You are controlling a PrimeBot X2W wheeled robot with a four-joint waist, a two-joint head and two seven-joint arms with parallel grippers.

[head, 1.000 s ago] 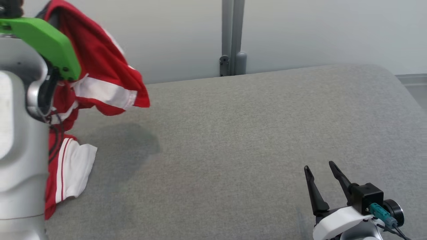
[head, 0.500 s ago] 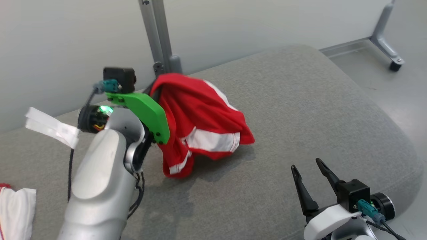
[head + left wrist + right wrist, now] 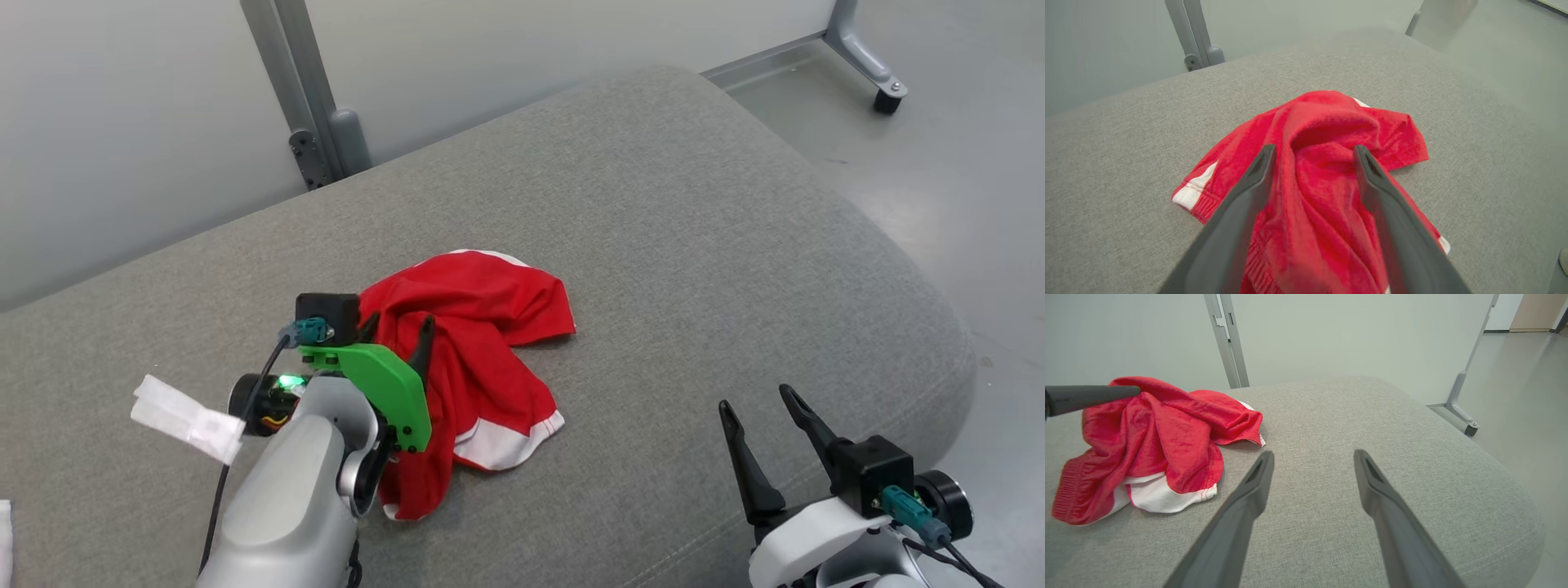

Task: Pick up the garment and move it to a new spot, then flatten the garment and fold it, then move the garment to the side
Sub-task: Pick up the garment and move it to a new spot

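About two seconds ago the left pincer [image 3: 397, 333] was shut on the garment [image 3: 482, 327], which hung clear of the surface. Now its jaws stand wide and the red-and-white cloth lies in a crumpled heap on the grey cushion [image 3: 653, 204]. A ridge of fabric rises between the jaws, loose and unpinched. The heap sits near the middle of the cushion, well in from the far edge and from the rounded right corner. The right pincer [image 3: 755, 404] hovers by the near edge, also spread wide and empty, well apart from the cloth. The move to a new spot looks done. Flattening comes next, and the bunched folds will need both pincers to draw them out.
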